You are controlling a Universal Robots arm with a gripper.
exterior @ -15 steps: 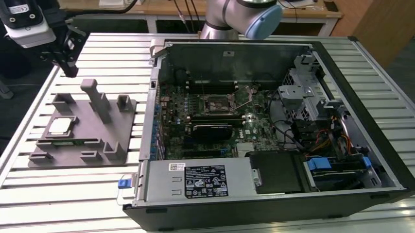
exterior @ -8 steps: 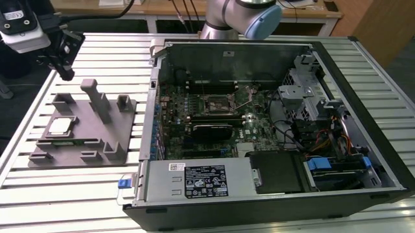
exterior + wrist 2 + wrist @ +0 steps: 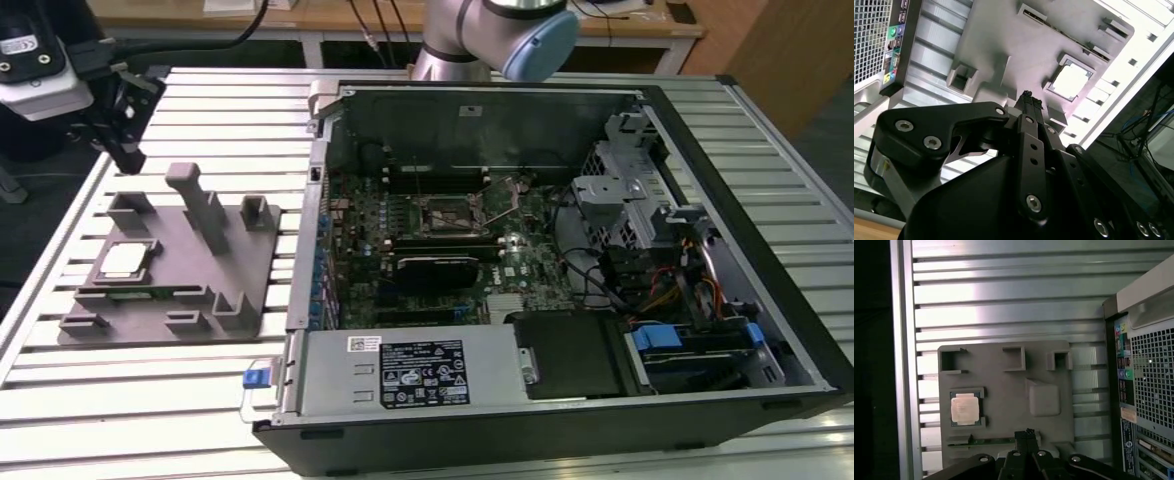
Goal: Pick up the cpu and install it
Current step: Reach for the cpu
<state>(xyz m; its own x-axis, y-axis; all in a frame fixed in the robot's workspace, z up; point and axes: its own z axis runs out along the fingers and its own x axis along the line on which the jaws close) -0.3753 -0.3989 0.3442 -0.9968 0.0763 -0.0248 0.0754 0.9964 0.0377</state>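
The cpu (image 3: 123,262), a small square chip with a pale metal top, lies flat in a pocket of the grey fixture tray (image 3: 174,320) at the exterior view's left. Both wrist views show the cpu (image 3: 1070,81) (image 3: 964,407) in that tray (image 3: 994,40) (image 3: 1004,385). My gripper (image 3: 131,158) hangs above the table beyond the tray's far end, apart from the chip. Its two black fingers (image 3: 1027,435) meet at the tip (image 3: 1028,97), shut with nothing between them. The black-framed socket (image 3: 454,212) sits mid-motherboard inside the open computer case, its latch lever raised.
The open computer case (image 3: 747,130) takes up the middle and right of the slatted aluminium table (image 3: 240,110). A power supply (image 3: 400,370) and a drive cage (image 3: 627,190) stand inside the case. A tall grey post rises from the tray beside the chip.
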